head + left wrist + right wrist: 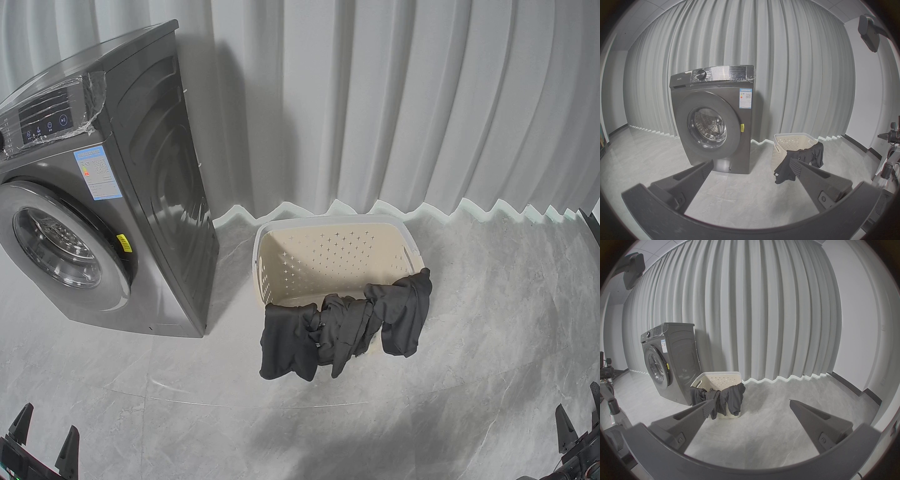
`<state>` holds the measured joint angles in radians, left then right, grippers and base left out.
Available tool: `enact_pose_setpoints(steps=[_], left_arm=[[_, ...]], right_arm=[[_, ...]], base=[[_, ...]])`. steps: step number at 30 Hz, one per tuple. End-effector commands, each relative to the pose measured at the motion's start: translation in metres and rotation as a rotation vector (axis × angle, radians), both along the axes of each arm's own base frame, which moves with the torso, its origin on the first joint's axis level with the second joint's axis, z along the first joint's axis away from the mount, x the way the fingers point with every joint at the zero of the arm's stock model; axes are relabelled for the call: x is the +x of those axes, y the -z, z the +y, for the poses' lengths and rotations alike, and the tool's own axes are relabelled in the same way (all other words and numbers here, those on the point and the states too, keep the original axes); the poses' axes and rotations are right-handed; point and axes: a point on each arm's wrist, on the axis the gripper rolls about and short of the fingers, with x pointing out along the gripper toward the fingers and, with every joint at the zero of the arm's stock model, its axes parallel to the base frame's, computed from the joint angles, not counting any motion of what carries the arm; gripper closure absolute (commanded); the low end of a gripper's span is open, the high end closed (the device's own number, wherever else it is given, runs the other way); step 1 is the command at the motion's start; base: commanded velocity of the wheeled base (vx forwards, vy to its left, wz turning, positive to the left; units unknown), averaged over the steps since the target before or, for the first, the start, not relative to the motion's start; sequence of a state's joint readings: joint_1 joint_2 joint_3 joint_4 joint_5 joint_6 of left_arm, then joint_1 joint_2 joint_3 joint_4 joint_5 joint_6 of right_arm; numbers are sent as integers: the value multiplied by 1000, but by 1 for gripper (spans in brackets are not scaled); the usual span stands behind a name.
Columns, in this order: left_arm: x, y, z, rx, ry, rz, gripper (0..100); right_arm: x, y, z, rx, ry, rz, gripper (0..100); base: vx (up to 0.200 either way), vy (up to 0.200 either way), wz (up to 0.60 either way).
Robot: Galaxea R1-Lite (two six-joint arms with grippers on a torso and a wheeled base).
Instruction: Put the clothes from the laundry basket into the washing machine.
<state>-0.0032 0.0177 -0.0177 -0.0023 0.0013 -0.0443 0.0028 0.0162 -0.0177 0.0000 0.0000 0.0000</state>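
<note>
Although the left gripper (750, 165) and the right gripper (750, 404) both hang with jaws spread wide and nothing between them, they sit low and well apart from the work. Ahead of them the dark clothes (347, 325) lie draped over the near rim of the cream laundry basket (337, 256), bunched and twisted in the middle with loose ends hanging down outside. They look soft, light and limp, so they will likely sag and trail when lifted; the thick knotted bunch on the rim seems the surest place to pinch, since a loose end might slip or drag. Left of the basket, just beside it, stands the grey washing machine (150, 187), whose round door (59, 247) appears shut and would have to be opened first. Bare floor (437, 387) lies between, and a pleated curtain (375, 94) hangs behind.
</note>
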Motion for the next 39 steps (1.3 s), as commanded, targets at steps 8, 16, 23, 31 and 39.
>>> enact_pose_setpoints(steps=[8,16,23,31,39], left_arm=[[0,5,0,0,0,1,0],[0,5,0,0,0,1,0],[0,5,0,0,0,-1,0],[0,5,0,0,0,1,0],[0,5,0,0,-2,-1,0]], right_arm=[[0,5,0,0,0,1,0],[0,5,0,0,0,1,0],[0,5,0,0,0,1,0],[0,5,0,0,1,1,0],[0,5,0,0,1,1,0]], base=[[0,0,0],[150,0,0],[200,0,0],[50,0,0],[0,-200,0]])
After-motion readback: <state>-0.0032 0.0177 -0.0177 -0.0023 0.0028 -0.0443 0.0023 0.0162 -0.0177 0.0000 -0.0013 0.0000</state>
